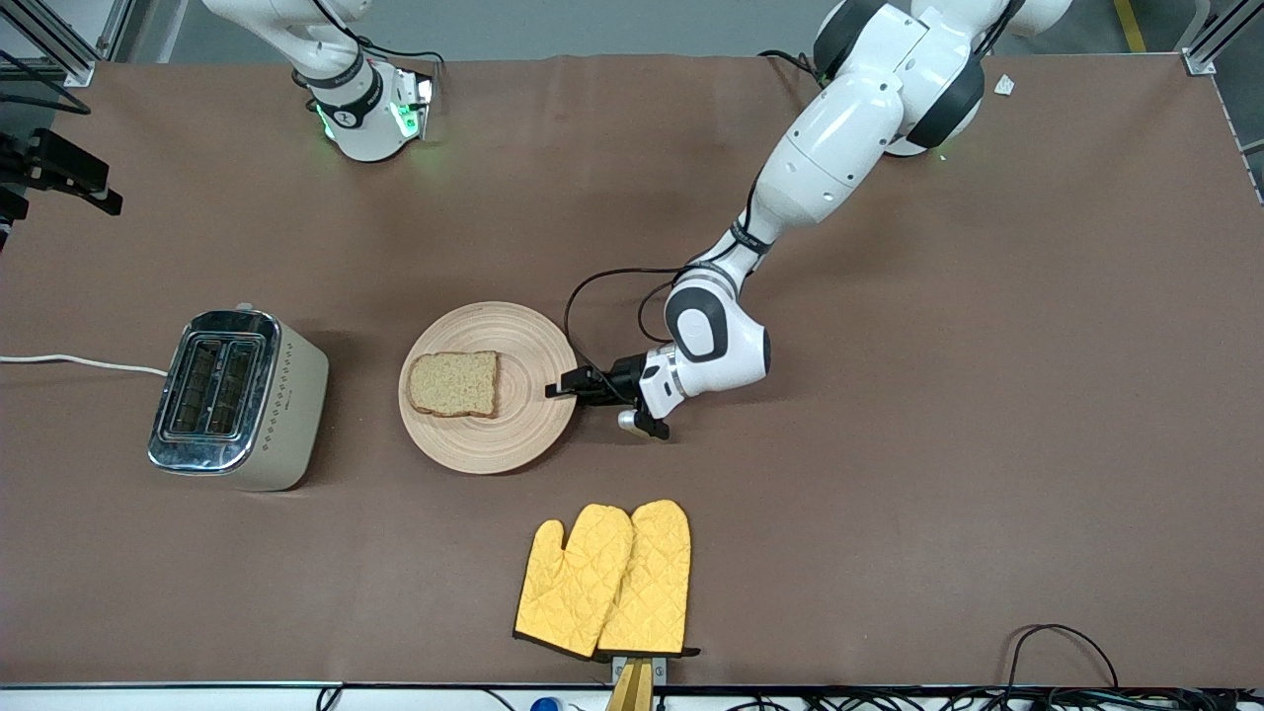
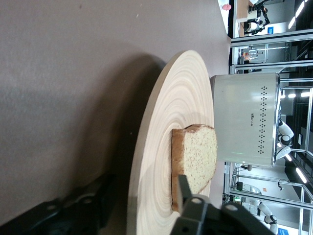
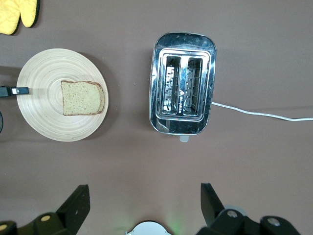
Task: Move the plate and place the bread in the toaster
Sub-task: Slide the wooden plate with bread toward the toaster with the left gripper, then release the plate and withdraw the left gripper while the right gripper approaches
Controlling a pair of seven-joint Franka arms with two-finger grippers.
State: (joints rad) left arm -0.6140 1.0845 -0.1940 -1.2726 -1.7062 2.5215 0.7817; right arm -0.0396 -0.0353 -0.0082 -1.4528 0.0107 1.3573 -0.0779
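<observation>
The wooden plate (image 1: 523, 336) lies mid-table with the bread (image 1: 454, 383) flat on it, on the side toward the toaster (image 1: 237, 400). My left gripper (image 1: 561, 387) is low at the plate's rim on the left arm's side. In the left wrist view the left gripper (image 2: 142, 188) is open, its jaws straddling the rim of the plate (image 2: 166, 147), one finger over it and one under, the bread (image 2: 200, 152) just past them. My right gripper (image 3: 142, 196) is open and empty, high above the table, looking down on the toaster (image 3: 183, 83), plate (image 3: 44, 117) and bread (image 3: 82, 98).
A pair of yellow oven mitts (image 1: 607, 583) lies nearer the front camera than the plate. The toaster's white cord (image 1: 79, 362) trails toward the right arm's end of the table. Cables lie along the table's front edge (image 1: 1057, 652).
</observation>
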